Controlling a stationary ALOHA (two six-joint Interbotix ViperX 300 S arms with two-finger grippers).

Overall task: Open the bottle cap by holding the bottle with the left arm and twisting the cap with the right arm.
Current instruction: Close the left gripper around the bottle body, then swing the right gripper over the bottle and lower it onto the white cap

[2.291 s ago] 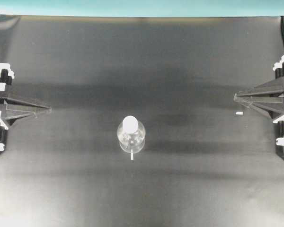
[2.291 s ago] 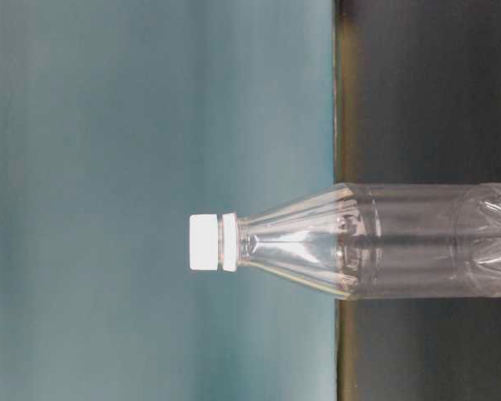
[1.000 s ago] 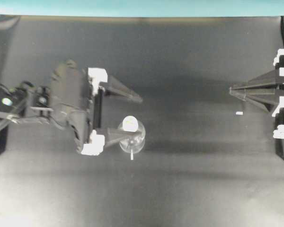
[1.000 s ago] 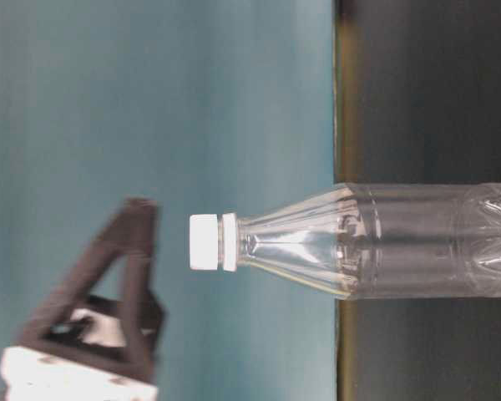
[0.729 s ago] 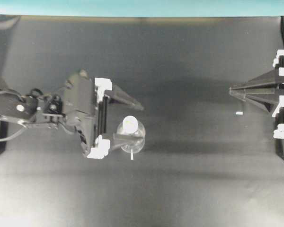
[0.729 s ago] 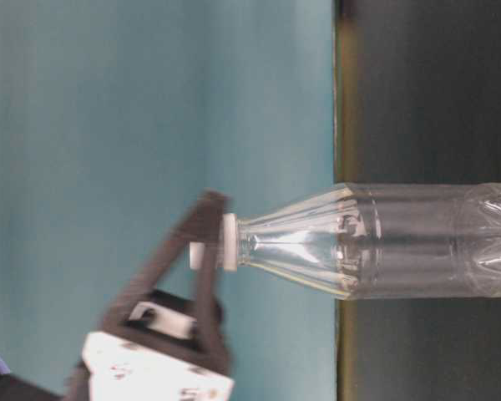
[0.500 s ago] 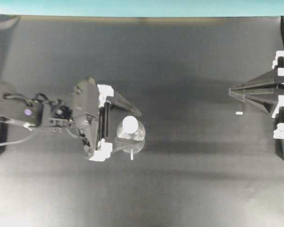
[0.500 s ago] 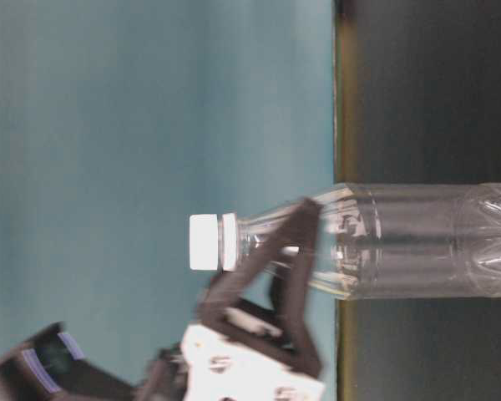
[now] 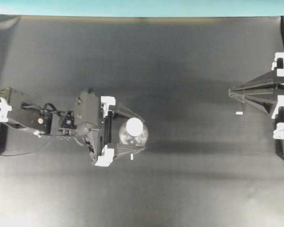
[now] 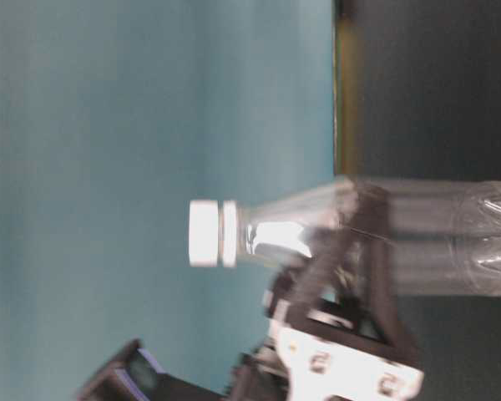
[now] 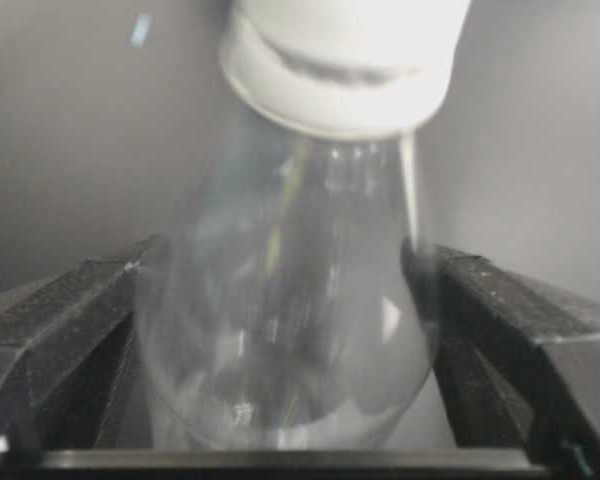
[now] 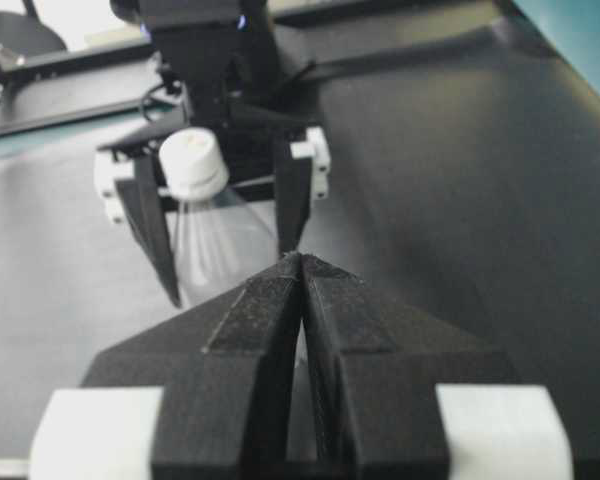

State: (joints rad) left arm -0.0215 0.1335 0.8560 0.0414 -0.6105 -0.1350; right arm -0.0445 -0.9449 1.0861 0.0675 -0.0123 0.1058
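Overhead, I see my left hand (image 9: pixel 128 134) spread wide, straddling the upright clear plastic bottle (image 9: pixel 132 137) mid-worktop (image 9: pixel 189 189); my right hand (image 9: pixel 233 92), pressed together, idles well apart. Left wrist: both fingers (image 11: pixel 55 330) flank the body below the white round cap (image 11: pixel 345 60), not yet squeezing.

Nothing to read here: the clear bottle (image 9: pixel 131 134) carries no label, and its white cap (image 9: pixel 134 126) is plain on top. The tiny white scrap (image 9: pixel 239 113) on the dark table (image 9: pixel 189 179) is too small to show any print, and no marking is legible on either arm.
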